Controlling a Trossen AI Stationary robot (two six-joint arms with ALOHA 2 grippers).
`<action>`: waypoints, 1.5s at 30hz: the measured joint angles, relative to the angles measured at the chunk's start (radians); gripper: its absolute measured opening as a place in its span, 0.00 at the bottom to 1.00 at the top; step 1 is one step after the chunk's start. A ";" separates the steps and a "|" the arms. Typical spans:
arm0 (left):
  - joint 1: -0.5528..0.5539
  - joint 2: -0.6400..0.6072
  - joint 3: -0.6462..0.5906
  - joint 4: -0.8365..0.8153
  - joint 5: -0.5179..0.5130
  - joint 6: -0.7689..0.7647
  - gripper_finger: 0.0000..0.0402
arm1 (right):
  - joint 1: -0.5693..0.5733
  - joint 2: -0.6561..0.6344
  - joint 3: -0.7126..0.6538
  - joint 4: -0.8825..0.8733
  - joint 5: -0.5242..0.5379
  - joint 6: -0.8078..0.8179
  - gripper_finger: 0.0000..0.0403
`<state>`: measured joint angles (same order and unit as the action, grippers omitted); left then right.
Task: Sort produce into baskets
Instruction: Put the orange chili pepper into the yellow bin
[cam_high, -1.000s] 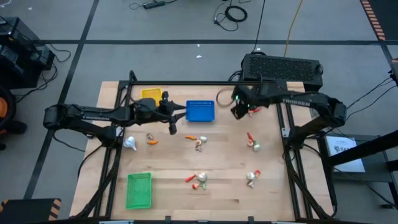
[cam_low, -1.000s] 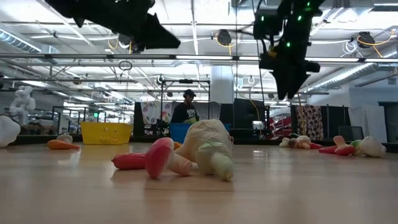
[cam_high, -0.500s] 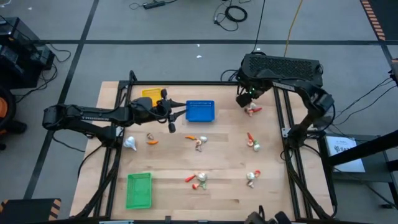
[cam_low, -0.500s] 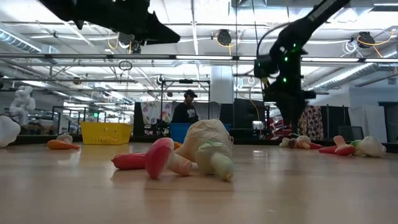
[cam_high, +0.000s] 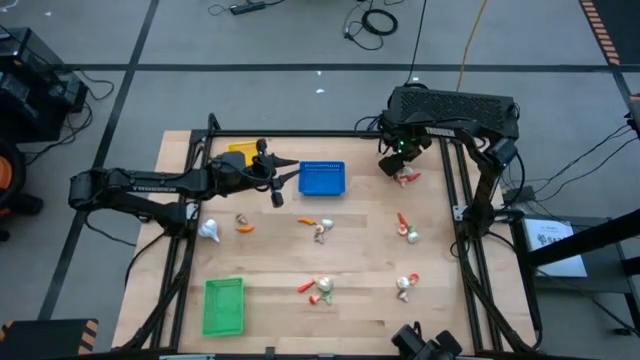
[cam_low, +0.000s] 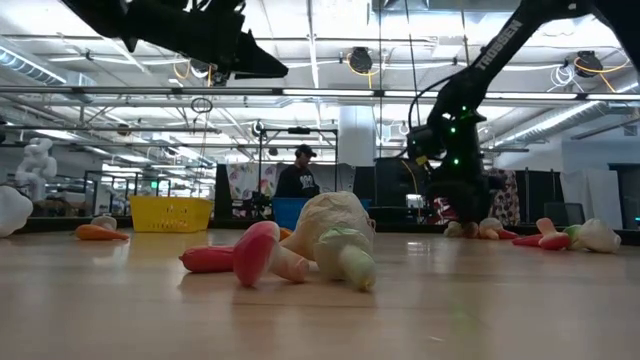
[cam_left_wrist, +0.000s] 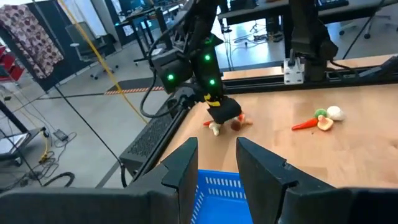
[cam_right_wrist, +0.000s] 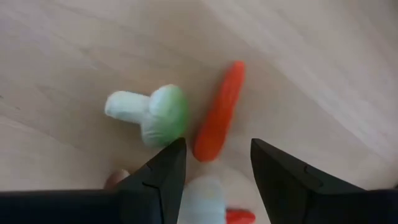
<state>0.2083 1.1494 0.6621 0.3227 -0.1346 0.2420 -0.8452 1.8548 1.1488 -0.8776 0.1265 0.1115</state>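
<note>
The orange carrot piece (cam_right_wrist: 217, 112), in a small produce cluster upper right of the table, lies touching a whitish bulb (cam_right_wrist: 152, 113), so the right gripper (cam_right_wrist: 214, 163), open above, might pinch both or nudge one away; the left gripper (cam_left_wrist: 214, 163) waits parted and empty over the blue basket (cam_high: 322, 179).

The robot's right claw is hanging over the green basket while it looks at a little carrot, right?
Not quite. The right gripper hovers over a small pile of produce on bare table, including that carrot. The green basket sits far away at the opposite corner. The high view shows it.
</note>
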 joint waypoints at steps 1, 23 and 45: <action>0.001 0.004 0.000 0.001 0.000 0.000 0.30 | 0.000 0.003 0.000 0.005 0.001 -0.002 0.42; 0.004 0.022 0.001 0.008 0.000 0.000 0.29 | -0.003 0.018 0.021 0.019 0.014 0.015 0.06; 0.080 -0.094 -0.005 -0.396 -0.448 -0.016 0.29 | 0.323 -0.180 0.071 0.385 -0.051 0.093 0.07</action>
<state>0.2885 1.0556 0.6573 -0.0733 -0.5826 0.2262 -0.5217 1.6745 1.2198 -0.4924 0.0753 0.2041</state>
